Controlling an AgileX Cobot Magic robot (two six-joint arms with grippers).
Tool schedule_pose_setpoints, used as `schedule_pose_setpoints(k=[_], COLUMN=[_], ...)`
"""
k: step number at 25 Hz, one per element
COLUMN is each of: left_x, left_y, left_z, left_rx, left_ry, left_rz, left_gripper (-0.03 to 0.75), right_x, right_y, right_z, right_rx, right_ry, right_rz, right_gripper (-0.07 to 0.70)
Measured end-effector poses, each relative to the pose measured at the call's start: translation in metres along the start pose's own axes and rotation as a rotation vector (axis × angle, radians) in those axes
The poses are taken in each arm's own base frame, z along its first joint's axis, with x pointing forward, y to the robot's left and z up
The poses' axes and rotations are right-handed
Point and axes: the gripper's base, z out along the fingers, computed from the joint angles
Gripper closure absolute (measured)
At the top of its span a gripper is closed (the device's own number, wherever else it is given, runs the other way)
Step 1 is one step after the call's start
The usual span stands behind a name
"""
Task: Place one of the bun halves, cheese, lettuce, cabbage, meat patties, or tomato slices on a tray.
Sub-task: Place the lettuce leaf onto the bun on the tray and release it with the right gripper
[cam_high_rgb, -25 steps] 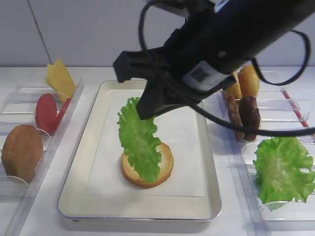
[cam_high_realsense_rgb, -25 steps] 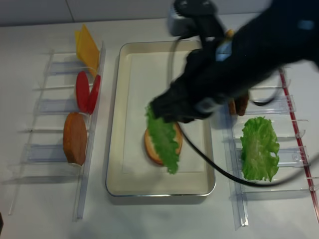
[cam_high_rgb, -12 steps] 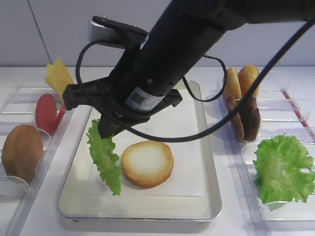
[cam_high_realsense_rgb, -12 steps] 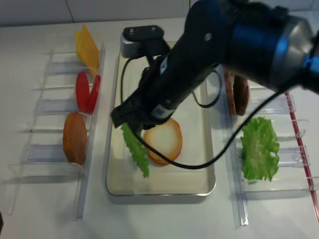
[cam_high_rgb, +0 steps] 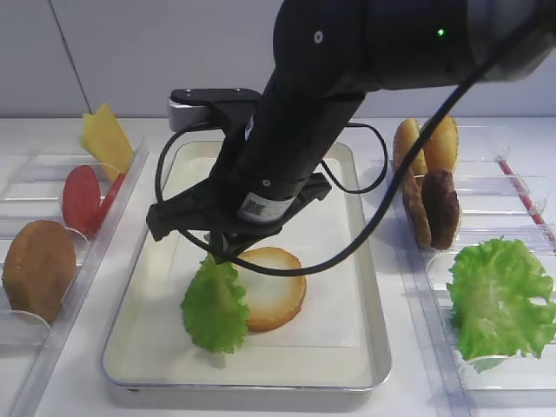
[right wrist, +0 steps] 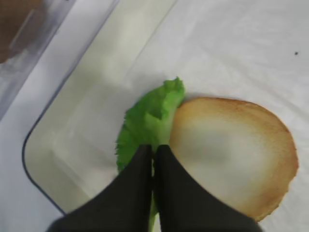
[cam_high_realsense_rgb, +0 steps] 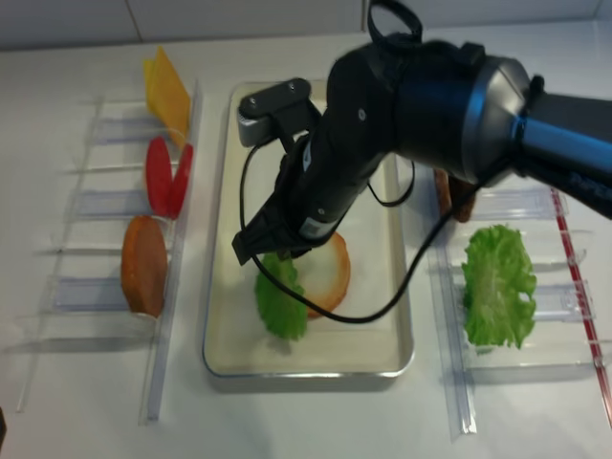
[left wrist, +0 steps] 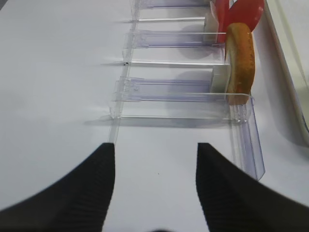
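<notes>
My right gripper is shut on the lettuce, a frilly bright green leaf pinched by its top edge. The leaf hangs low over the silver tray, right against the left edge of the bun half that lies pale face up on the white liner. In the right wrist view the shut fingertips clamp the lettuce beside the bun half. My left gripper stands open over bare white table, short of a clear bin with a bun.
Clear bins on the left hold cheese, tomato slices and a bun. Bins on the right hold buns, meat patties and a bigger green leaf. The right arm and its cable reach across the tray's middle.
The right gripper carried the lettuce off the top of the bun half to the left, then lowered it and brought it back against the bun's left edge.
</notes>
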Motion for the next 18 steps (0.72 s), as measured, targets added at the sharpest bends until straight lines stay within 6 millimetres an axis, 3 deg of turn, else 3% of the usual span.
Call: schedule_pose_setpoints(k=[18], left_x=[0.0], left_y=[0.0], left_z=[0.0], left_rx=[0.0], left_ry=[0.0], left_rz=[0.0], left_gripper=[0.323], right_x=[0.0], right_y=[-0.024], right_z=[-0.002], right_rx=[0.26], right_ry=[0.0], right_rz=[0.028], right_gripper=[0.596])
